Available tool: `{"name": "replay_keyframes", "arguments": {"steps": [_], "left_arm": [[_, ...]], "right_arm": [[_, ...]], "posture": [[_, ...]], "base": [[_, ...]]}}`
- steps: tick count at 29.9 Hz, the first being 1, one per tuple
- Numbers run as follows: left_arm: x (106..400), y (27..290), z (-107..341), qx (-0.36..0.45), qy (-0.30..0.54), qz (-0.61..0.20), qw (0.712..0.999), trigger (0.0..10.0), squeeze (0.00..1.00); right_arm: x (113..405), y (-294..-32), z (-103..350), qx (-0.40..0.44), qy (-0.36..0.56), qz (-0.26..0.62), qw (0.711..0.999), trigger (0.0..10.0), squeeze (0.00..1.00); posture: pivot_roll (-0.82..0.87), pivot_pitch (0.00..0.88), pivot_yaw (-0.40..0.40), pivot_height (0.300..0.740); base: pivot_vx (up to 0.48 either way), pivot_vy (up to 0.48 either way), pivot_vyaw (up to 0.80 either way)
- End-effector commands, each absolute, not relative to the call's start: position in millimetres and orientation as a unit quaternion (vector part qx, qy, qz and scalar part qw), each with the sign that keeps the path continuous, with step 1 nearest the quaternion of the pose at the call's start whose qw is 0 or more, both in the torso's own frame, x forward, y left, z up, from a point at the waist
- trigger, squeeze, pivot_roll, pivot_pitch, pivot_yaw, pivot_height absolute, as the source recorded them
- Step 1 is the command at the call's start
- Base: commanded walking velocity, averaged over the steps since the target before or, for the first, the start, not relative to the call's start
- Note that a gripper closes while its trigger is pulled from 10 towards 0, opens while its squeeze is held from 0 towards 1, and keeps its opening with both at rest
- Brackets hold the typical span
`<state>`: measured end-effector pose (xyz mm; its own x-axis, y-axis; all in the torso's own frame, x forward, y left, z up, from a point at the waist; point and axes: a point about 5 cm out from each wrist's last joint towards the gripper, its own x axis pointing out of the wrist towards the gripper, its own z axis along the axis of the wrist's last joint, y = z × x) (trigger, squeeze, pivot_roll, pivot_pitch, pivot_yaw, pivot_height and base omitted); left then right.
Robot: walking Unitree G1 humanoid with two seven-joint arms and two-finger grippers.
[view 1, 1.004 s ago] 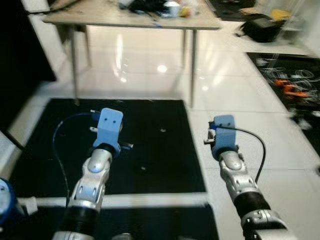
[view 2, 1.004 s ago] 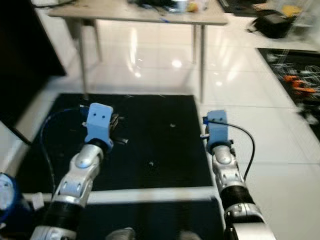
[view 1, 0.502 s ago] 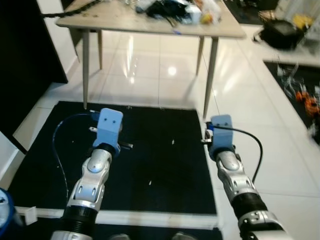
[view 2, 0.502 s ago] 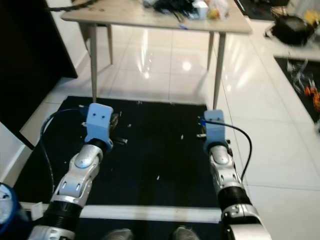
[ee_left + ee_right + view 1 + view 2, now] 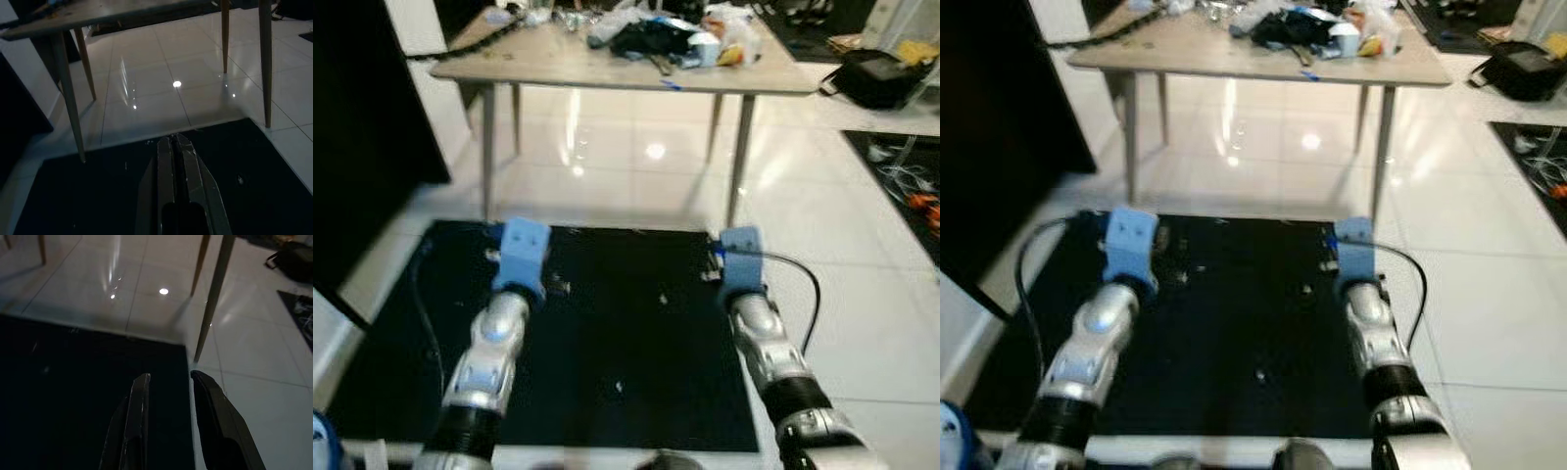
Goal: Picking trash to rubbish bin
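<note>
A wooden table stands ahead, with a heap of litter on its right half: dark items, crumpled white plastic and something yellow. Small white scraps lie on the black floor mat below me. Both arms reach forward over the mat, well short of the table. In the left wrist view my left gripper is shut, its fingers pressed together with nothing between them. My right gripper is open and empty, hanging over the mat's right edge near a table leg.
A dark wall or cabinet runs along the left. A black bag lies on the white tiles at the far right, with another mat and loose cables beside it. The table legs stand at the mat's far edge.
The whole view has shifted: the table and mat now sit lower and nearer, so the camera has moved forward. Both arms keep the same pose.
</note>
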<state>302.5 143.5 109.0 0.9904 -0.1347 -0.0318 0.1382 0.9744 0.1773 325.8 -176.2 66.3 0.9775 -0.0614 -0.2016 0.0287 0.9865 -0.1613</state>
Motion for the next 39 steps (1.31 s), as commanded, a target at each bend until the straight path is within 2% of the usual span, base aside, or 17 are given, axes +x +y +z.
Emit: {"name": "replay_keyframes", "arguments": {"steps": [1,9,39], "left_arm": [[301.7,146.3,106.4,0.091,0.015,-0.065,0.994,10.0,0.00],[301.5,146.3,106.4,0.090,0.015,-0.065,0.994,10.0,0.00],[301.7,145.6,106.3,0.088,0.016,-0.064,0.994,10.0,0.00]], "right_arm": [[325.0,-172.3,64.9,-0.074,0.104,-0.019,0.992,10.0,0.00],[324.5,-172.8,65.0,-0.074,0.104,-0.019,0.992,10.0,0.00],[324.0,-175.6,64.0,-0.078,0.107,-0.021,0.991,10.0,0.00]], "posture": [[0.04,0.000,-0.045,0.740],[0.04,0.002,-0.046,0.740],[0.03,0.015,-0.051,0.740]], "base": [[0.375,0.000,-0.44],[0.370,0.000,-0.73],[0.368,0.000,0.00]]}}
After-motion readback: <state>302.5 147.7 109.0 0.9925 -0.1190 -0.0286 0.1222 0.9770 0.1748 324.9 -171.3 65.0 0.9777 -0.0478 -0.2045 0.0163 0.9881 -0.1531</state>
